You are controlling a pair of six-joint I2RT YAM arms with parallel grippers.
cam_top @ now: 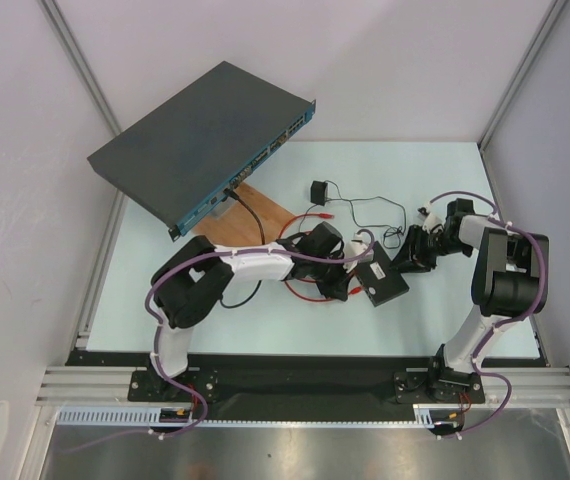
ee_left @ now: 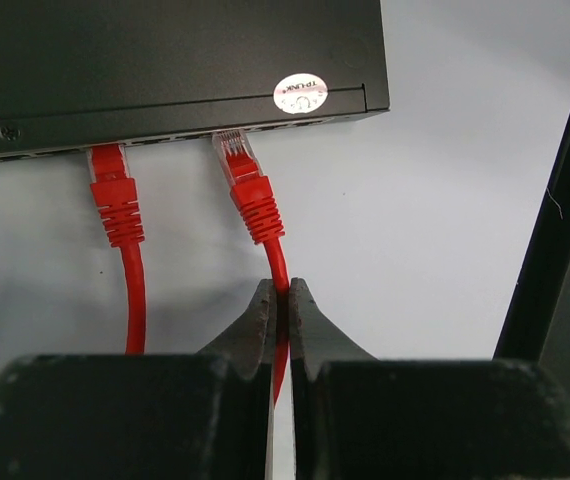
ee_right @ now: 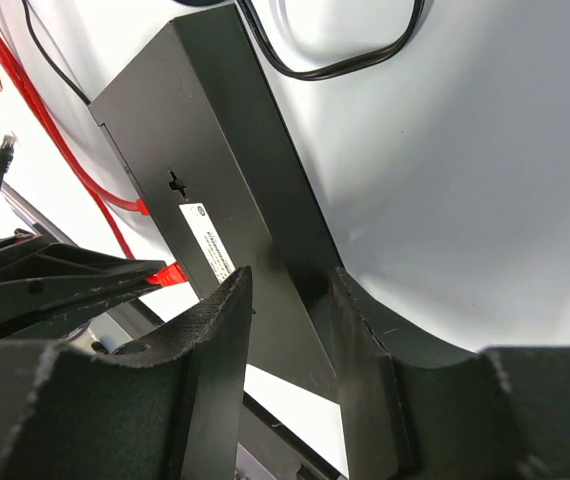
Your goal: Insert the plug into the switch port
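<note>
Plug (ee_left: 237, 158), tilted eleven o'clock, could be jammed at switch port (ee_left: 227, 130): cable (ee_left: 277, 262) pinched by closed left end effector (ee_left: 283, 298), box (ee_right: 235, 170) clamped by half-open right end effector (ee_right: 287, 290).

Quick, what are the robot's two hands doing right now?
Left gripper: closed, pinching the red cable just behind the plug.
Right gripper: partly open around the small black switch box, holding it.

Left gripper (ee_left: 282, 292) pinched shut, right gripper (ee_right: 287, 285) clamped partway, the two facing each other.
</note>
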